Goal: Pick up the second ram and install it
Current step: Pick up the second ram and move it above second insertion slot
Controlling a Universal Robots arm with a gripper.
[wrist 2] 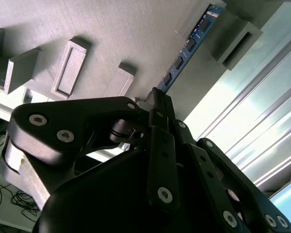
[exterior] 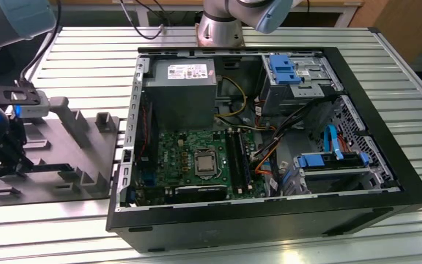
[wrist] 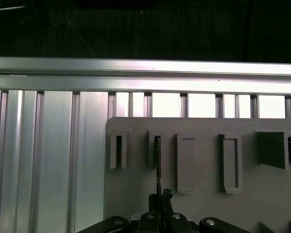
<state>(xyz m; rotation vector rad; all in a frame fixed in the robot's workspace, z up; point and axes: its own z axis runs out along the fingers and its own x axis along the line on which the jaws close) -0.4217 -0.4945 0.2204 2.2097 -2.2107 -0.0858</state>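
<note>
At the exterior view's left we see the black gripper [exterior: 9, 162] over the grey plastic holder tray [exterior: 86, 181], fingers pinching one end of the thin blue-green memory stick [wrist 2: 186, 48], its long axis pointing straight away from them along the tray, left of the open black computer case [exterior: 270, 231].

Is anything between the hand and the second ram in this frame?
Nothing. In both wrist views the hand is shut right on the near end of the second ram, which stands in a slot of the grey holder tray.
</note>
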